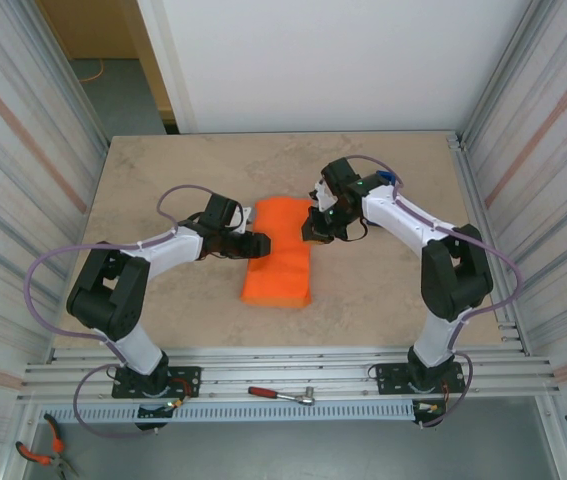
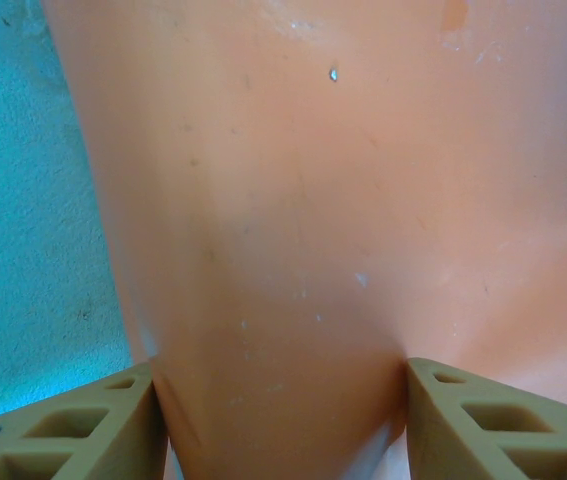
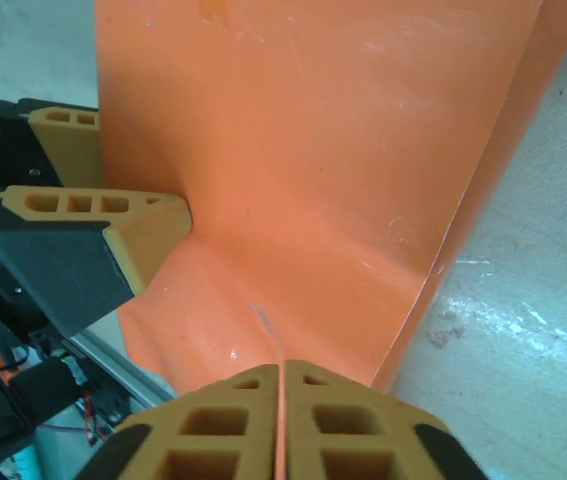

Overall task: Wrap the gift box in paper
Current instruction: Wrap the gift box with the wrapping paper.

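Top view. The paper [image 1: 278, 262] lies at the centre of the frame on the surface [image 1: 383, 290], as a long band running from upper centre toward lower centre. The gift box cannot be seen. By judgement it sits under the raised upper part of the band, where both arms meet.

The left hand [image 1: 256, 243] comes in from the left of the frame against the band's left edge. In the left wrist view its fingers [image 2: 73, 430] stand apart, and the paper narrows into the gap and touches both inner faces. This reads as a clamp on a thick fold. Whether the box is inside that fold cannot be told. The hold probably anchors the bundle so it does not slide while the other side is worked.

The right hand [image 1: 313, 228] reaches from the right of the frame to the band's upper right edge. In the right wrist view its fingers [image 3: 213, 425] are pressed together at the bottom centre, with a thin orange line of paper caught between them, so the hand is clamped on the sheet's free edge. The sheet rises from there as a taut, tilted wall. One left finger [image 3: 148, 225] dents it at the middle left.

Judged step: one flap is gripped at its edge, ready to be drawn over the box while the opposite side is braced. A thin sheet held by so small a bite may tear or slip.
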`<state>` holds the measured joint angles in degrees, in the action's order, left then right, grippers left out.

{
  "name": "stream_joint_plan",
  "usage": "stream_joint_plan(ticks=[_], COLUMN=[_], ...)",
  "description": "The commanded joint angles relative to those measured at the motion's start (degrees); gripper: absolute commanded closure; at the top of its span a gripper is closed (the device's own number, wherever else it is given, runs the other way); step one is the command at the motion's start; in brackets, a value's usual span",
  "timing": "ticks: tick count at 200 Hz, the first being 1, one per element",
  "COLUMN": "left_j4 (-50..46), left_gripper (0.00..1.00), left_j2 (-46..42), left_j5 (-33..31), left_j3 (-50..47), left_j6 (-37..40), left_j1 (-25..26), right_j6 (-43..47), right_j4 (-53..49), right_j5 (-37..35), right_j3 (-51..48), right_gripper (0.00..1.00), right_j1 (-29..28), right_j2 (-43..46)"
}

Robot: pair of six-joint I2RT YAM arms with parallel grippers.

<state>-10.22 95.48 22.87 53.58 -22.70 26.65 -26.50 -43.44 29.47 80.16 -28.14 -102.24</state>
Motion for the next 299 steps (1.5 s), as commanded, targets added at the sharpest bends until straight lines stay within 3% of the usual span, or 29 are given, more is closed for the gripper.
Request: stream_joint_plan(ticks=[1, 71, 141, 222, 299], left_j4=[-8.3, -8.2, -8.5, -13.6, -13.1], left_gripper=[0.43, 0.43, 0.43, 0.35, 0.30], left_j2=[4.8, 4.8, 3.7, -5.4, -2.2], left_j5=[-9.3, -9.3, -8.7, -2.3, -3.9], left_j3=[-2.8, -2.6, -2.5, 6.5, 8.8], left_j6=[1.9, 1.8, 1.8, 3.1, 6.1], left_j1=[0.8, 0.8, 1.0, -2.6, -1.6], right_j6=[1.5, 3.6, 8.1, 7.9, 8.6], right_j4=[-1.5, -4.2, -8.7, -8.5, -8.2], right_j5=[0.8, -3.9, -18.2, -16.6, -15.8], right_j3=[2.8, 4.3, 4.9, 4.5, 2.9], right_gripper=[0.96, 1.00, 1.00, 1.00, 1.00], right_j1=[-0.5, -1.2, -5.1, -5.2, -4.8], right_j2=[-1.4, -3.7, -10.4, -10.3, -9.9])
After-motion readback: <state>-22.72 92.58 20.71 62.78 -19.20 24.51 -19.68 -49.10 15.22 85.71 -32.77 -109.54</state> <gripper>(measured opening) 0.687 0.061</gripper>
